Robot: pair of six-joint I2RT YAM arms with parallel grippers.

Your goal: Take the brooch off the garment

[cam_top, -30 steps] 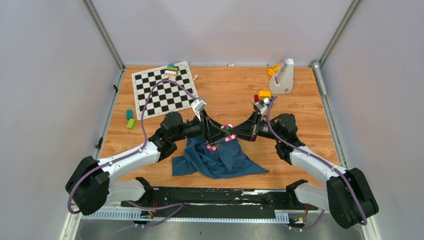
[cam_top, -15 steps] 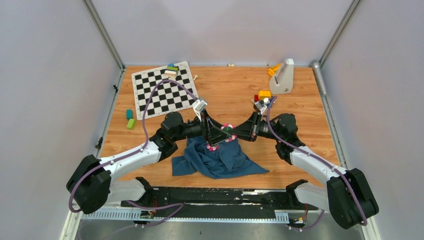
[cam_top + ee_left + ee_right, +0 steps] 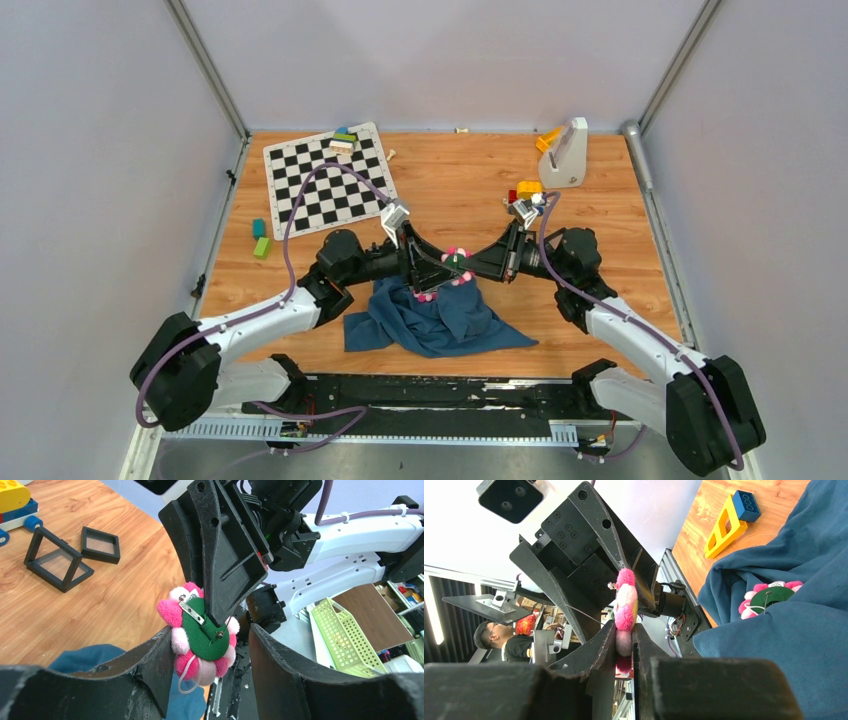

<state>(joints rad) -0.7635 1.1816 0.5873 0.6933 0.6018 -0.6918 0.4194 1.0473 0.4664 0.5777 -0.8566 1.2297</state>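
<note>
The brooch (image 3: 456, 262), pink and white petals round a green felt back with a metal pin, hangs in the air above the blue garment (image 3: 450, 322). My right gripper (image 3: 463, 264) is shut on its edge, which is plain in the right wrist view (image 3: 625, 611). In the left wrist view the brooch (image 3: 202, 630) sits between the spread fingers of my open left gripper (image 3: 210, 667), close to the left finger (image 3: 150, 665). A second pink-and-green flower piece (image 3: 769, 599) lies on the garment (image 3: 794, 630).
A chessboard (image 3: 328, 180) lies at the back left with small blocks (image 3: 260, 238) beside it. A white stand (image 3: 566, 152) and toy bricks (image 3: 525, 190) are at the back right. Black frames (image 3: 60, 560) lie on the wood.
Both arms have shifted only slightly. The brooch stays pinched in my right gripper, between the left gripper's open fingers.
</note>
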